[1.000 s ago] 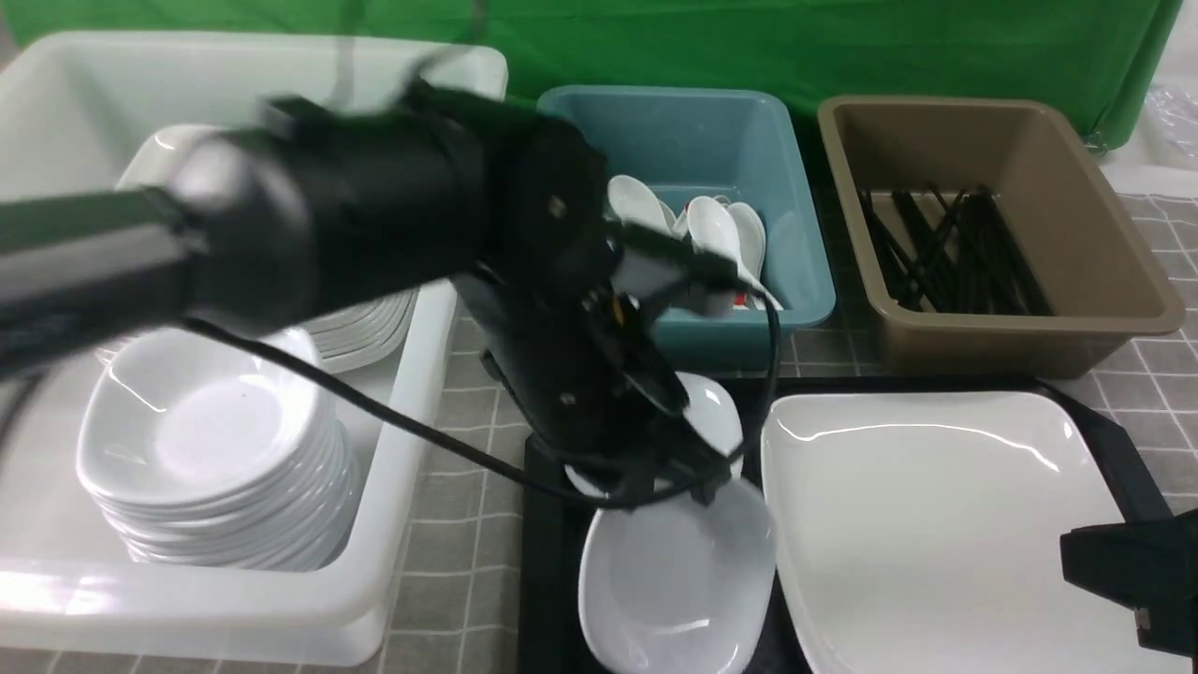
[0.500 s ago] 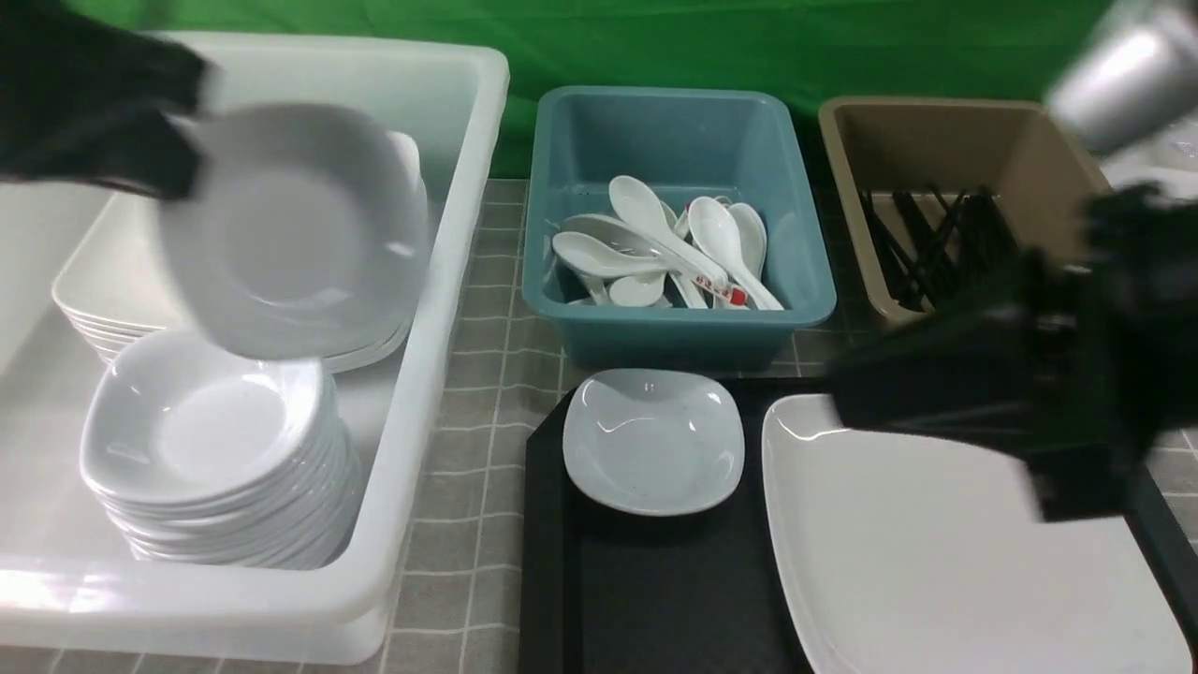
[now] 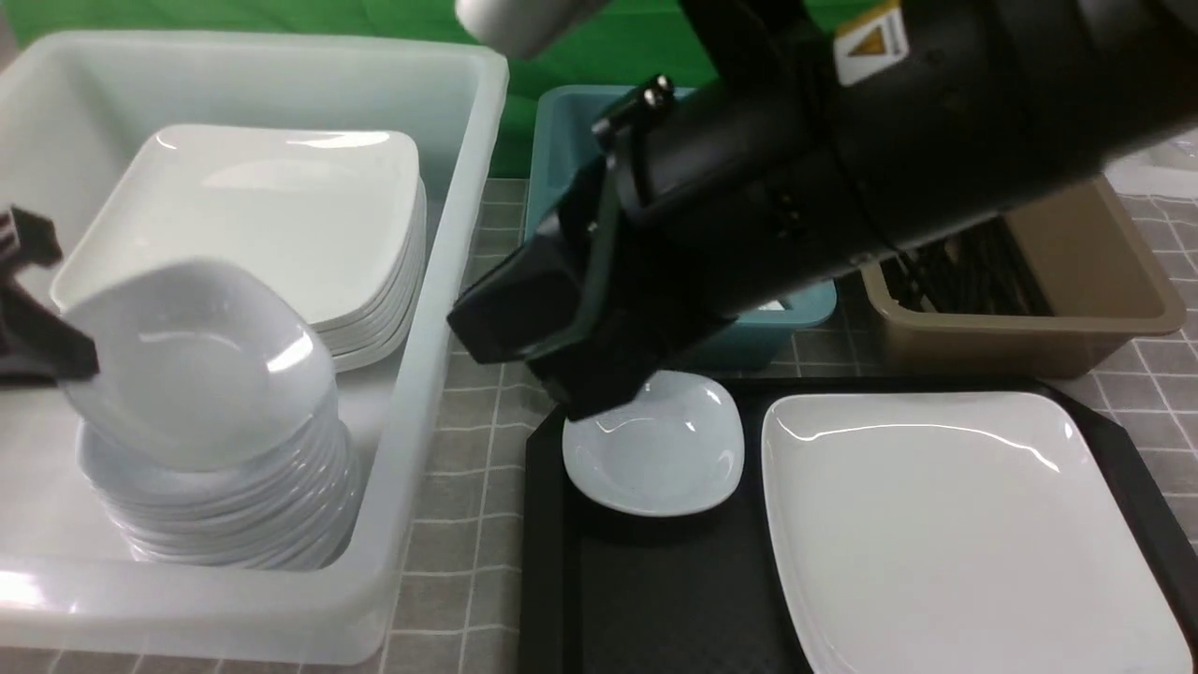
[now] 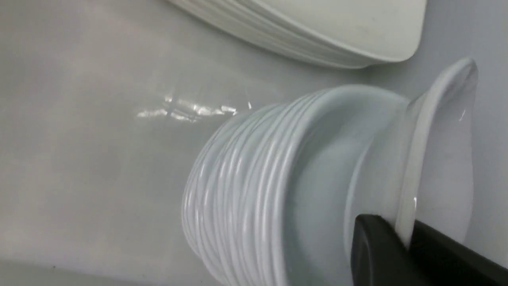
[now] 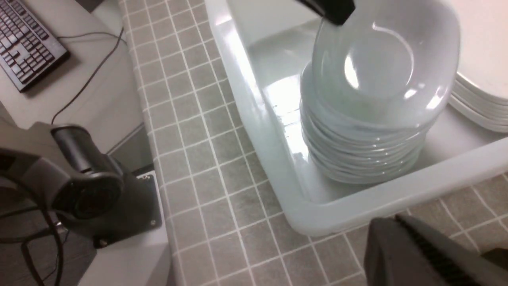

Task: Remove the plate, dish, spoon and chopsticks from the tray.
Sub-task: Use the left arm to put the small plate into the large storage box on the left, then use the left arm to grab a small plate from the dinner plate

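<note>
My left gripper [image 3: 56, 351] is shut on the rim of a small white dish [image 3: 197, 365], which hangs tilted just over the stack of dishes [image 3: 225, 505] in the white tub [image 3: 449, 281]. The left wrist view shows that rim pinched between the black fingers [image 4: 373, 246]. A second small dish [image 3: 655, 445] sits at the far left of the black tray [image 3: 655, 599]. The large square plate [image 3: 955, 524] fills its right side. My right gripper [image 3: 487, 323] hovers shut and empty above the tray's far left corner. The spoon is hidden. Black chopsticks [image 3: 973, 271] lie in the brown bin [image 3: 1076, 318].
A stack of square plates [image 3: 271, 215] stands at the back of the tub. The right arm crosses in front of the teal bin [image 3: 552, 140] and hides what is in it. Grey checked cloth covers the table between tub and tray.
The left gripper has carried the dish from above the plates to just over the dish stack. The right arm has swung from the right edge across to the tray's far left corner.
</note>
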You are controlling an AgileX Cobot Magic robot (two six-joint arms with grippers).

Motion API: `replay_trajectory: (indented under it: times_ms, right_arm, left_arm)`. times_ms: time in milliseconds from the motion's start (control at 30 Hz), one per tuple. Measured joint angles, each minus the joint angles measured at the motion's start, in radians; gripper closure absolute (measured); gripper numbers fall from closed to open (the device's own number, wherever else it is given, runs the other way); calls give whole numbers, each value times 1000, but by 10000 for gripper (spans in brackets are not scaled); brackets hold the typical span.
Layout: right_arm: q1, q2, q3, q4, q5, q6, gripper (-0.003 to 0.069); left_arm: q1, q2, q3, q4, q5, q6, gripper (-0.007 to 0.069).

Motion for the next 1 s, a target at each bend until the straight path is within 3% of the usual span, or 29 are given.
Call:
replay_trajectory:
  times_ms: [67, 233, 367, 433, 500, 567, 600, 700, 767, 833, 867, 933, 1000]
  right_arm:
    - [0, 7, -6, 0, 0, 0, 622]
    - [0, 7, -11, -72, 27, 3, 617]
    - [-25, -26, -11, -310, 93, 138, 608]
    - [-63, -63, -11, -415, 139, 174, 606]
    - [-84, -82, -11, -462, 174, 183, 606]
    - [-162, -134, -9, -577, 313, 188, 604]
    - [-168, -138, -8, -584, 313, 188, 604]
    - [-297, -198, 38, -646, 373, 208, 603]
    - [-379, -234, 92, -656, 372, 225, 602]
    - [-455, -278, 187, -655, 368, 238, 602]
    - [-461, -281, 187, -655, 366, 238, 602]
    - [-510, -311, 288, -649, 335, 236, 599]
    - [-530, -322, 332, -646, 316, 235, 599]
  left_arm:
    - [0, 0, 9, 16, -1, 1, 569]
    - [0, -1, 2, 89, 24, 4, 417]
    - [0, -21, -86, 185, 107, -33, 217]
    - [0, -49, -141, 199, 113, -50, 166]
    - [-4, -62, -163, 184, 113, -46, 162]
    - [-74, -83, -200, 55, 109, 28, 226]
    - [-82, -83, -201, 55, 108, 28, 236]
    - [-302, -75, -204, -64, 53, 167, 485]
    - [-470, -54, -205, -50, -19, 161, 570]
    - [-698, -5, -212, 30, -92, 83, 608]
    - [-698, 1, -213, 30, -96, 83, 610]
    - [-890, 85, -239, 157, -117, 15, 620]
    - [-965, 151, -260, 223, -118, -16, 621]
